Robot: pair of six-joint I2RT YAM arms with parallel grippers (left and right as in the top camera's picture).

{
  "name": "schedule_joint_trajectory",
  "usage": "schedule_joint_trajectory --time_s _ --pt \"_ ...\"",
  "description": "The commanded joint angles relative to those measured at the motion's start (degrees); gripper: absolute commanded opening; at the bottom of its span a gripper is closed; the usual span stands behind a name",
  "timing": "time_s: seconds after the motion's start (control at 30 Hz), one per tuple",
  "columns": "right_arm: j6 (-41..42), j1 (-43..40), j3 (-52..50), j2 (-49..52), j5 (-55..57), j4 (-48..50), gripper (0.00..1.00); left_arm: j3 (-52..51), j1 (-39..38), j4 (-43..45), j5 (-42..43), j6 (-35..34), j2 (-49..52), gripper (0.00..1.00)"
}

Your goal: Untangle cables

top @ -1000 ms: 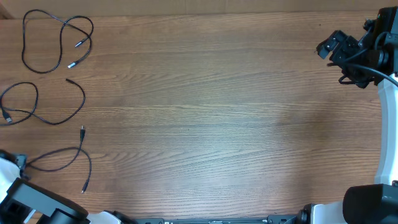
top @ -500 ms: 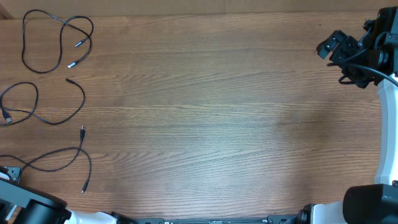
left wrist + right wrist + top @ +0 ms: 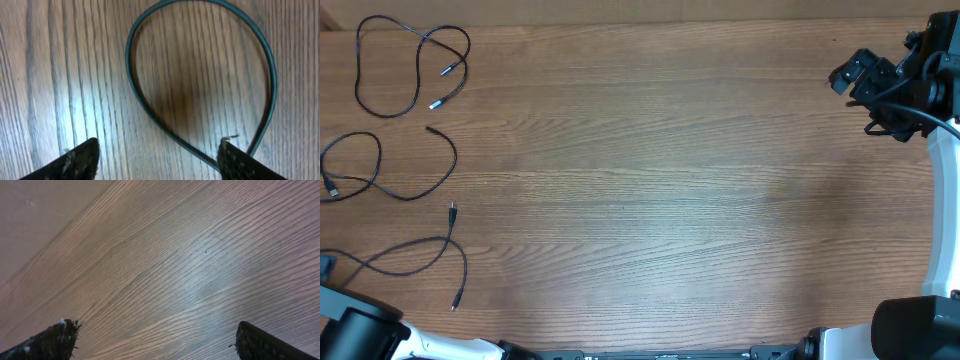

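Three thin black cables lie apart at the table's left side: a looped one (image 3: 357, 70) at the back, a second (image 3: 454, 160) in the middle, and a third (image 3: 465, 268) nearest the front. In the left wrist view a loop of cable (image 3: 128, 55) lies flat on the wood. My left gripper (image 3: 159, 157) hangs open over it, and the strand runs under the right fingertip (image 3: 235, 160) without being pinched. My right gripper (image 3: 850, 75) is at the far right back, open over bare wood (image 3: 157, 340), far from the cables.
The left arm (image 3: 360, 335) sits in the front left corner, mostly outside the overhead view. The right arm's white link (image 3: 945, 210) runs along the right edge. The wooden table (image 3: 650, 190) stretches between the two arms.
The left arm has drawn back toward the front left corner, almost out of the overhead view. The cables and the right arm have not moved.
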Motion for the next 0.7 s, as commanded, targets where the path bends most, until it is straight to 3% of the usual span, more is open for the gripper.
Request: schedule_joint_trajectory --time_s 0.0,0.13,0.43,0.6,0.67 --pt "0.2 0.0 0.8 -0.1 -0.3 0.3 1.00 1.4 0.2 -1.0 0.4 0.9 1.9 0.79" --pt "0.2 0.0 0.8 -0.1 -0.3 0.3 1.00 1.4 0.3 -0.4 -0.4 0.9 3.0 0.82" --pt "0.2 0.0 0.8 -0.1 -0.3 0.3 1.00 1.4 1.9 3.0 0.3 0.2 7.1 0.76" --pt "0.2 0.0 0.8 -0.1 -0.3 0.3 1.00 1.4 3.2 4.4 1.2 -1.5 8.7 0.68" --pt "0.2 0.0 0.8 -0.1 -0.3 0.3 1.00 1.4 3.7 5.2 1.8 -1.5 8.8 0.59"
